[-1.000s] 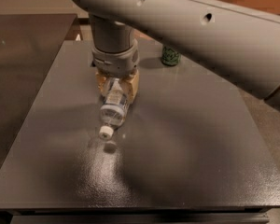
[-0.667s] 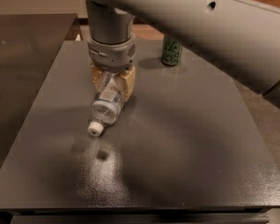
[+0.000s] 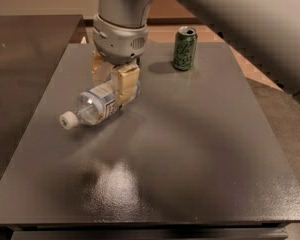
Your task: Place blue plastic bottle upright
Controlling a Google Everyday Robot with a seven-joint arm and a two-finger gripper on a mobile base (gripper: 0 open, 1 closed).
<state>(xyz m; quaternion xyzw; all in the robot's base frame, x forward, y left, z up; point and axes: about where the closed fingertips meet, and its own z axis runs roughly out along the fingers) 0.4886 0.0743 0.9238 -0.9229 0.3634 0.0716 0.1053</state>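
The blue plastic bottle is clear with a white cap pointing to the lower left. It is nearly on its side, just above or touching the grey table at the left middle. My gripper comes down from above and its tan fingers are shut on the bottle's base end. The grey arm fills the top of the view.
A green soda can stands upright at the back of the table, to the right of the gripper. The table's left edge is close to the bottle's cap. A dark surface lies to the left.
The gripper has moved left and back with the bottle, and the bottle has swung from cap pointing to the front to cap pointing to the lower left.
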